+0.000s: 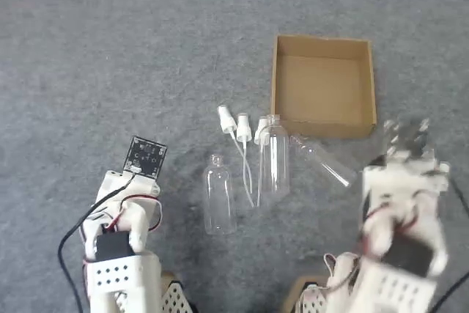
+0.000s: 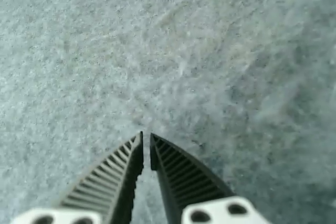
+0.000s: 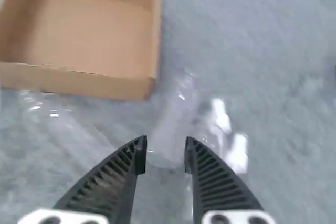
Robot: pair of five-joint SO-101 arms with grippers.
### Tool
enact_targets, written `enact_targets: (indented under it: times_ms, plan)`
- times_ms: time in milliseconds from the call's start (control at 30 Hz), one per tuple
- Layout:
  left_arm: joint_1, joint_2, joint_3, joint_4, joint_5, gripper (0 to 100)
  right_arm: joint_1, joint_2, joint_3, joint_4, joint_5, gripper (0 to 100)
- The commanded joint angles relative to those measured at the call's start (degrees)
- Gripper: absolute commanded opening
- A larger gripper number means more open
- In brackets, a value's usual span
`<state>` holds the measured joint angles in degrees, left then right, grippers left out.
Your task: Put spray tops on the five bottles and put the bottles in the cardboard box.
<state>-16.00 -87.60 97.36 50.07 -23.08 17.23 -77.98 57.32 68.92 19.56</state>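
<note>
The left gripper (image 2: pixel 146 139) sat at the near edge of the table, well left of the cardboard box (image 1: pixel 323 128) and nearer the camera than it. Its jaws were clenched together on nothing, over the grey mat (image 1: pixel 110 71). Rightward, a clear bottle (image 1: pixel 218 197) stood apart from the box, off its near-left corner; whether it was upright or lying could not be told. Three white spray tops (image 1: pixel 243 127) clustered just left of the box's near-left corner, their thin tubes trailing away from it. A second clear bottle (image 1: pixel 273 157) was just beside that corner, its neck among the tops. A third bottle (image 1: pixel 320 159) lay slanted just in front of the box's near wall. The right gripper (image 3: pixel 164 148) hung near the box's near-right corner, jaws released and parted, gripping nothing, with a blurred bottle past the tips.
</note>
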Motion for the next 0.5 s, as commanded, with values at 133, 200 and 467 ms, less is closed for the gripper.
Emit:
enact_targets:
  times_ms: [133,200,467]
  plan:
    - [-0.18,-0.88,-0.4,0.35,-0.53,2,14.64,43.3,-29.01,-1.63,3.6,13.2]
    - [-0.18,-0.88,-0.4,0.35,-0.53,2,16.66,49.8,-33.14,-1.45,3.69,18.0]
    - [-0.18,-0.88,-0.4,0.35,-0.53,2,20.09,68.97,-41.93,-1.8,7.82,20.7]
